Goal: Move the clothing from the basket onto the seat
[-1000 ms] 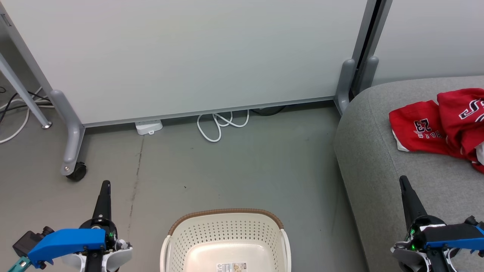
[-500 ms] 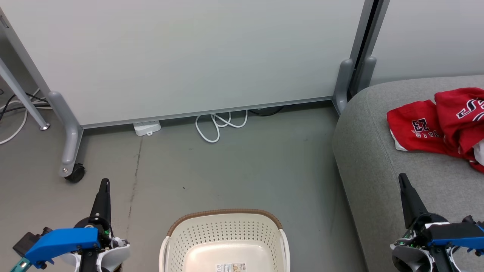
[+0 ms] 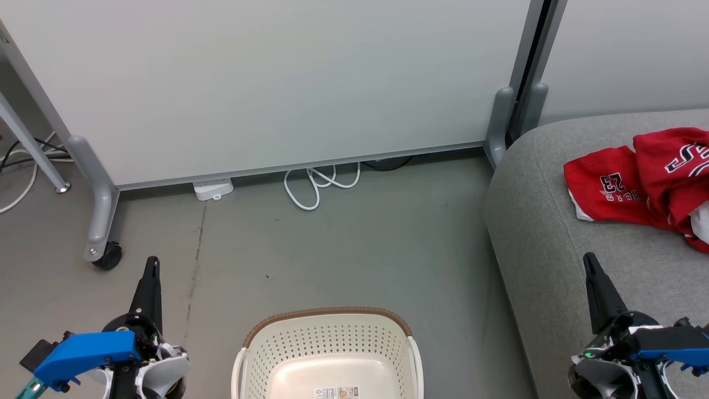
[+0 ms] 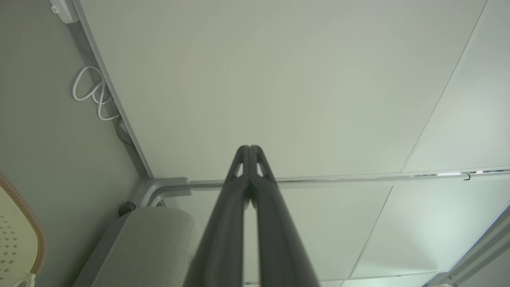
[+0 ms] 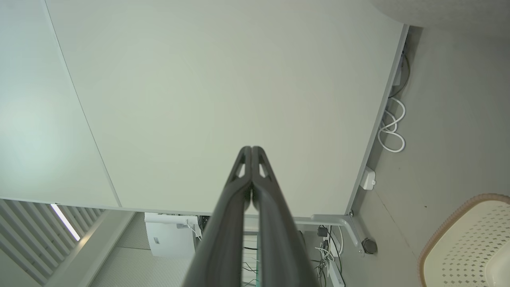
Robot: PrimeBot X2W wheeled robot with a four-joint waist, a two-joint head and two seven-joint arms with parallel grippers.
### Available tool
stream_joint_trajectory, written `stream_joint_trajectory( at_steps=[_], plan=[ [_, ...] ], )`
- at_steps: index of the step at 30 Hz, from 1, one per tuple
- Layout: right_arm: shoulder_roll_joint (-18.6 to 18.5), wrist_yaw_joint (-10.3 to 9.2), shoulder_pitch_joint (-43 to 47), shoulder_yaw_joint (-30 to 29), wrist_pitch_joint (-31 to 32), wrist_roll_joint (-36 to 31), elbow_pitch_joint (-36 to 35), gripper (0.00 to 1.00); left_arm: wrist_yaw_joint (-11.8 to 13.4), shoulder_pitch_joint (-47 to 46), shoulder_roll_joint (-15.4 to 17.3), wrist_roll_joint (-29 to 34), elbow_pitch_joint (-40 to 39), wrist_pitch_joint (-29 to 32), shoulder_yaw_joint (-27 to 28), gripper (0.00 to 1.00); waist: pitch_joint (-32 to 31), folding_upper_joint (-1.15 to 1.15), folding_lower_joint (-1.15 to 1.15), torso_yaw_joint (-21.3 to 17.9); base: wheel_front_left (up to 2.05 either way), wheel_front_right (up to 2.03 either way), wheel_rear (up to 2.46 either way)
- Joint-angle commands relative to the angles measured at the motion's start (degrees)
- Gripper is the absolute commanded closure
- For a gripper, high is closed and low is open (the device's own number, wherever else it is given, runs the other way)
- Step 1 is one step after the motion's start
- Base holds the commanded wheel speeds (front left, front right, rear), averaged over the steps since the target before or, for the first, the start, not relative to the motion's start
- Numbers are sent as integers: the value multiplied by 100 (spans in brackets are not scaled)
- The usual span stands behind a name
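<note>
The clothing (image 3: pixel 637 183), both red pieces, lies in a loose heap on the seat (image 3: pixel 543 233). It is ahead of the right claw (image 3: pixel 590 265) and somewhat to its right, well apart from its tips. The piece marked "23" is on the side toward the left claw (image 3: pixel 150 267). The lettered piece overlaps it on the far side and runs off the picture's edge. The basket (image 3: pixel 329 313) stands on the floor (image 3: pixel 343 249) between the two claws, nearer the robot than their tips. What shows of its inside is bare pale plastic with a label (image 3: pixel 339 392) on the bottom. Its near part is cut off by the frame, so that strip cannot be checked. The left claw hangs above the floor just left of the basket, and the right claw shows against the near part of the seat. In each wrist view the two fingers meet at the tips, pressed together on nothing. By my judgement the task is as good as finished: nothing red remains in the visible part of the basket, and both garments rest wholly on the seat, clear of its rounded edge. At most, what is left is a look into the hidden part of the basket to confirm that nothing remains there.
</note>
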Motion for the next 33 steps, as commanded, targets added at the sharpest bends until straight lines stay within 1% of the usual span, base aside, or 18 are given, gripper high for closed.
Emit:
stream_joint_trajectory(
  at_steps=[1, 33],
  plan=[
    [-25, 4, -82, -9, 19, 14, -6, 100, -21, -56, -3, -11, 2, 24, 14, 100, 0, 0, 0, 0, 0, 0, 0],
    [-25, 4, -81, -8, 18, 15, -6, 100, -21, -55, -3, -12, 0, 22, 13, 100, 0, 0, 0, 0, 0, 0, 0]
  ],
)
